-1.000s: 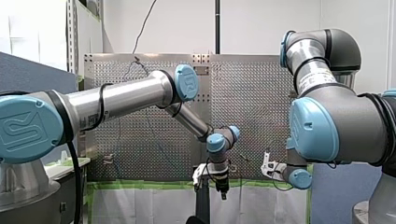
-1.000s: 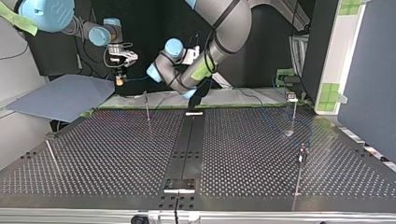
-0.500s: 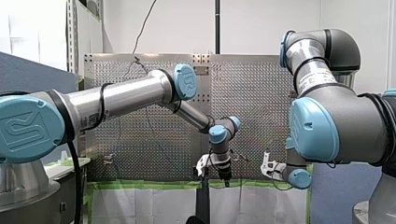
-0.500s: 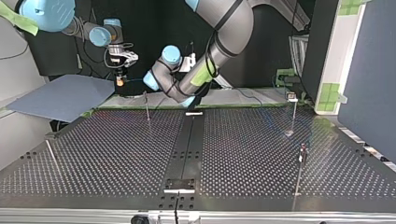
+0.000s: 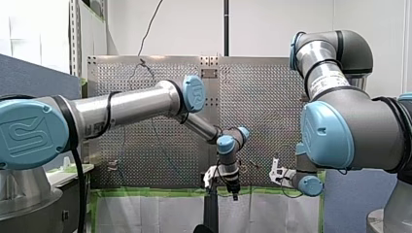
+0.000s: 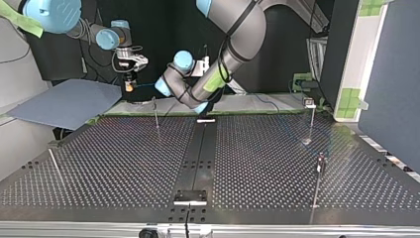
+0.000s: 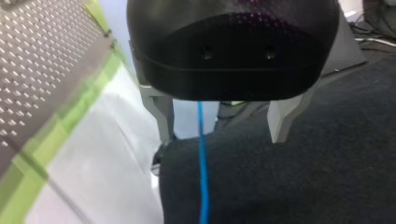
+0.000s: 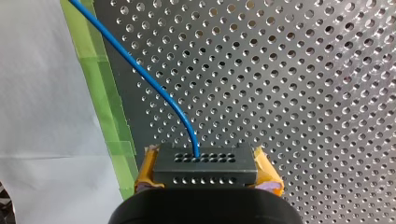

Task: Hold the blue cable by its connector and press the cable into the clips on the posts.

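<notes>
While my right pincer (image 8: 206, 168) clamps the connector (image 8: 205, 176), green tape (image 8: 99, 93) edges the table (image 8: 289, 93).

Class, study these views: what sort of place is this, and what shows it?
Most likely a robotics lab test cell: two industrial arms, a perforated table with thin posts, and a blue cable whose connector my right end effector grips.
</notes>
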Tool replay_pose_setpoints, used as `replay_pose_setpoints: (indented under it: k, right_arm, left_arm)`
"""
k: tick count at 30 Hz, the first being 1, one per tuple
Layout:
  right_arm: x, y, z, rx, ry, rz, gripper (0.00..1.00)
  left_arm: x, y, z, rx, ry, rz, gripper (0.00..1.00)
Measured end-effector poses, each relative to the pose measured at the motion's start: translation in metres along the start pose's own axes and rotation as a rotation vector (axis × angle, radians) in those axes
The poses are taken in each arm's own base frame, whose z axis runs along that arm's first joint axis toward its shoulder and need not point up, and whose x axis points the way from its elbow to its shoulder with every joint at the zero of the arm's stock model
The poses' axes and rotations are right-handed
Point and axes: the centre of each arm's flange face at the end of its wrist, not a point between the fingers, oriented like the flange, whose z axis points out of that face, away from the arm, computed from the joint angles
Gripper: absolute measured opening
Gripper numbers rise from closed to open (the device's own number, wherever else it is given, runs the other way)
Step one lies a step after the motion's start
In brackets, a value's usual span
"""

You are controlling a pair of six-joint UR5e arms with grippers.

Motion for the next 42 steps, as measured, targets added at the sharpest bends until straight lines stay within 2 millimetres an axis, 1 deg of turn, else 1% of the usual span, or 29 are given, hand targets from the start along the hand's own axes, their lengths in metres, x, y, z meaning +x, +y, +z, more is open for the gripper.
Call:
replay_pose_setpoints:
  k: [7, 12, 19, 27, 33, 37, 42]
  right_arm:
    - [0.000, -0.001, 0.001, 0.002, 0.000, 0.000, 0.00]
    - [0.000, -0.003, 0.001, 0.006, 0.002, -0.001, 0.00]
    - [0.000, -0.005, 0.002, 0.011, 0.002, -0.002, 0.00]
    - [0.001, -0.006, 0.003, 0.013, 0.005, -0.002, 0.00]
    - [0.001, -0.007, 0.005, 0.013, 0.005, -0.002, 0.00]
    - [0.002, -0.007, 0.006, 0.014, 0.004, -0.002, 0.00]
    - [0.002, -0.007, 0.007, 0.014, 0.005, -0.002, 0.00]
  left_arm:
    - [-0.007, 0.005, 0.006, -0.002, 0.006, -0.009, 1.00]
    - [-0.004, 0.011, 0.015, 0.000, -0.001, -0.029, 1.00]
    - [0.010, 0.025, 0.046, 0.000, -0.008, -0.052, 1.00]
    - [0.021, 0.041, 0.080, 0.004, -0.029, -0.078, 1.00]
    - [0.039, 0.058, 0.106, -0.010, -0.013, -0.075, 1.00]
    - [0.055, 0.071, 0.124, -0.030, 0.014, -0.068, 1.00]
    - [0.065, 0.081, 0.134, -0.042, 0.029, -0.065, 1.00]
